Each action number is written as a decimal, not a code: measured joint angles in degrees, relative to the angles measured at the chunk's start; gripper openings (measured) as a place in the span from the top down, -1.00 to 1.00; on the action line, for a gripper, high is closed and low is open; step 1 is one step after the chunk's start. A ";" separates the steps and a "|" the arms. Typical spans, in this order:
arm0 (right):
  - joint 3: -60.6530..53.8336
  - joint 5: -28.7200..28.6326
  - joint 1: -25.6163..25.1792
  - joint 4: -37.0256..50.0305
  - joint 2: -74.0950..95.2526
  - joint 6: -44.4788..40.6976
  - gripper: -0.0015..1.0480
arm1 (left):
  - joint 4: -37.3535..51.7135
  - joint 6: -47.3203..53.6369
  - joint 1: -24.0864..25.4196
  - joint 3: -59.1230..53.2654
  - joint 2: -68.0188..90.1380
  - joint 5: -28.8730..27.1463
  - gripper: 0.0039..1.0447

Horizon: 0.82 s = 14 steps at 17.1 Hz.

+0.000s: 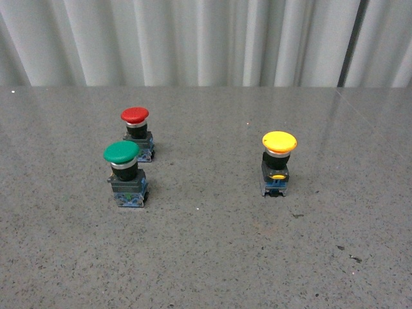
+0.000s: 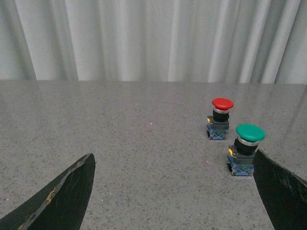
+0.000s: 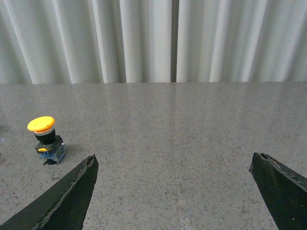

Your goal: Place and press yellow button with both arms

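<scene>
Right gripper [image 3: 173, 156]: fingers wide apart, empty, probably readied for a grasp. Yellow button [image 3: 45, 139] upright on tabletop [image 3: 192, 134], ahead of it, outside the finger span, untouched. Left gripper [image 2: 172, 154]: likewise spread, empty; green button [image 2: 247, 143] close ahead of one finger.

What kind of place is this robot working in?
Probably a lab test bench: a grey speckled tabletop, a white curtain behind it, and just the yellow button, green button and red button set out.
</scene>
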 joint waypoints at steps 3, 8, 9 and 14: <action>6.01 -15.72 -5.79 -3.13 14.27 7.13 -0.87 | 0.04 -0.02 0.00 0.00 0.00 -0.04 -0.88; 22.99 -11.50 7.80 17.59 43.56 7.34 -0.87 | 0.00 0.00 0.00 0.00 0.00 0.02 -0.88; 25.83 -9.35 10.58 20.06 50.29 7.08 -0.87 | 0.00 0.00 0.00 0.00 0.00 0.02 -0.88; 39.08 -2.23 17.31 24.63 76.65 5.62 -0.87 | 0.00 -0.02 0.00 0.00 0.00 0.02 -0.88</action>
